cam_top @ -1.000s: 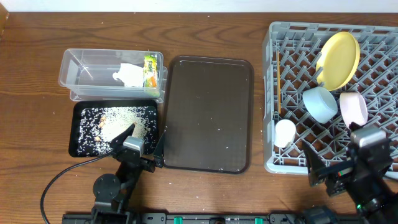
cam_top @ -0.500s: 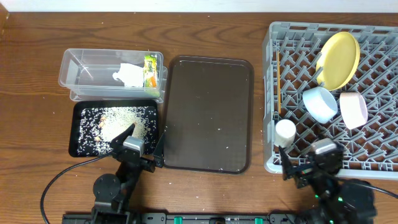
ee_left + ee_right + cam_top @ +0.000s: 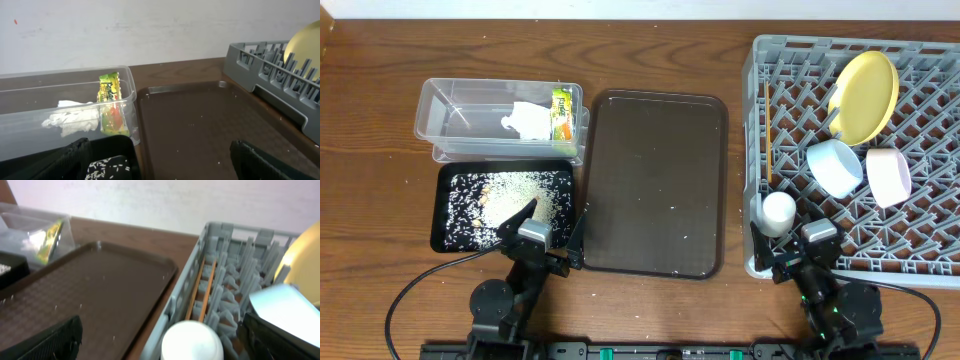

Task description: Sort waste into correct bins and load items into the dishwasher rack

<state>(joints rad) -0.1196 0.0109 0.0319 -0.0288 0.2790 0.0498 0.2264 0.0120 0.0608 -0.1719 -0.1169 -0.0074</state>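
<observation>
The right gripper (image 3: 788, 258) has come down to the dishwasher rack's lower-left edge, beside the white cup, spread and empty like the left gripper (image 3: 550, 224), leaving the plate (image 3: 865, 95), blue bowl (image 3: 835, 167), cream bowl (image 3: 888, 176), cup (image 3: 779, 212) and chopsticks (image 3: 770, 150) racked, and the tissue (image 3: 528, 120) and wrapper (image 3: 563, 113) binned at upper left, so the sorting looks finished.
</observation>
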